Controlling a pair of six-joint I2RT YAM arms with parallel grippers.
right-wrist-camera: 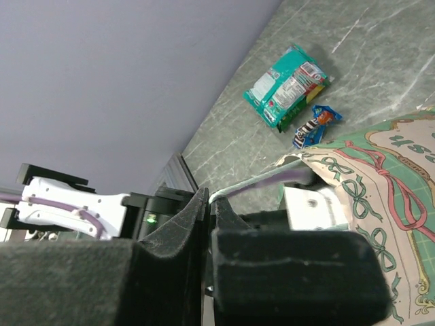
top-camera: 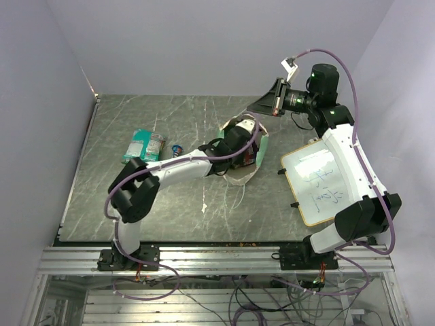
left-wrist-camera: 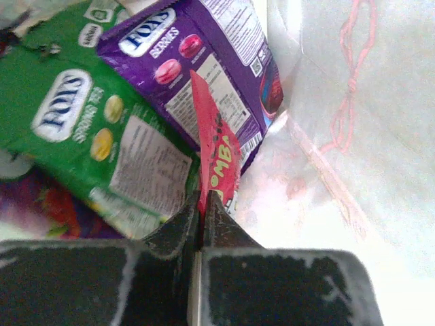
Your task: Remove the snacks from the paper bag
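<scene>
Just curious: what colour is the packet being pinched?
The small packet is red with yellow lettering; left wrist view.

Bench (top-camera: pixel 170 197): your work surface is a dark grey, stone-look top with pale veins.
Far left: the green packets (top-camera: pixel 144 145) lie flat together.
Just right of them: you'll find the blue bar (top-camera: pixel 178 149), just beside the packets.
Centre: the paper bag (top-camera: pixel 245 178), beige with mint green sides, rests on the bench.
Right: your wood-framed whiteboard (top-camera: pixel 316 185) lies flat, skewed to the bench edge and apart from the bag.
</scene>
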